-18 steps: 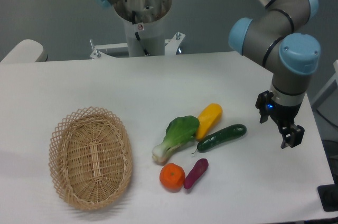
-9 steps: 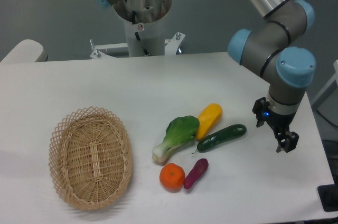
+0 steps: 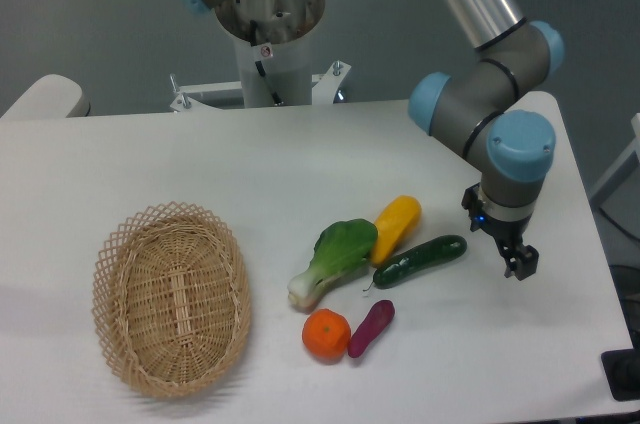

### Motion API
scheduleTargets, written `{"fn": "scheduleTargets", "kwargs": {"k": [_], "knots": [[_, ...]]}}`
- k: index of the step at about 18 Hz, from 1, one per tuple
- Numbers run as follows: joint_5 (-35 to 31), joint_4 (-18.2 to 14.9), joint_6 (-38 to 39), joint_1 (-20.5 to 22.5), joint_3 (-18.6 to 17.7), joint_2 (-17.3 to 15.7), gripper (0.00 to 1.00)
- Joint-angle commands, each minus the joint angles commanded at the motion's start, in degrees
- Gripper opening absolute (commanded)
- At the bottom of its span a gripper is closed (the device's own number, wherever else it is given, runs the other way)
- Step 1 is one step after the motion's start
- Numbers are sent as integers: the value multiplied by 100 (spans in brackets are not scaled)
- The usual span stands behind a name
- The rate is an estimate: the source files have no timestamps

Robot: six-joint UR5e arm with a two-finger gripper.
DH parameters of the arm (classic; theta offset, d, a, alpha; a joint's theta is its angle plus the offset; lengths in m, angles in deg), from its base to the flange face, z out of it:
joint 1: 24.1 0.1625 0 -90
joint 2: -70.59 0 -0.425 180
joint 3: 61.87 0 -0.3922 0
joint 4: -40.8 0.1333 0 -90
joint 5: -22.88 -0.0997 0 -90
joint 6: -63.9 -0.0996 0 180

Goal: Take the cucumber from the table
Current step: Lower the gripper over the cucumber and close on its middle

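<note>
Crowding the long dark green glossy cucumber (image 3: 421, 260) at the frame's centre-right are a yellow pepper-like vegetable (image 3: 396, 226) touching its upper left side, a leafy bok choy (image 3: 331, 260), a small purple eggplant-like vegetable (image 3: 371, 328) and an orange (image 3: 326, 334). A woven wicker basket (image 3: 171, 298) sits lower left. The cucumber lies on the white table (image 3: 200, 164), long axis running lower left to upper right. The black two-finger gripper (image 3: 512, 260) hangs just right of it, holding nothing; its jaws seem parted, though I cannot tell.

No text can be read; a small red-and-white sticker (image 3: 265, 51) on the arm base, upper middle, is too blurred.
</note>
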Motion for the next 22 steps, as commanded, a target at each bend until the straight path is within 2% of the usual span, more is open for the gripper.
{"fn": "scheduleTargets", "kwargs": {"k": [8, 16, 18, 19, 22], "knots": [[0, 44, 105, -228, -414, -62, 100], [9, 44, 105, -273, -475, -36, 98], [9, 44, 97, -307, -458, -27, 80], [9, 44, 97, -325, -458, -18, 68], [9, 44, 88, -334, -440, -27, 45]]}}
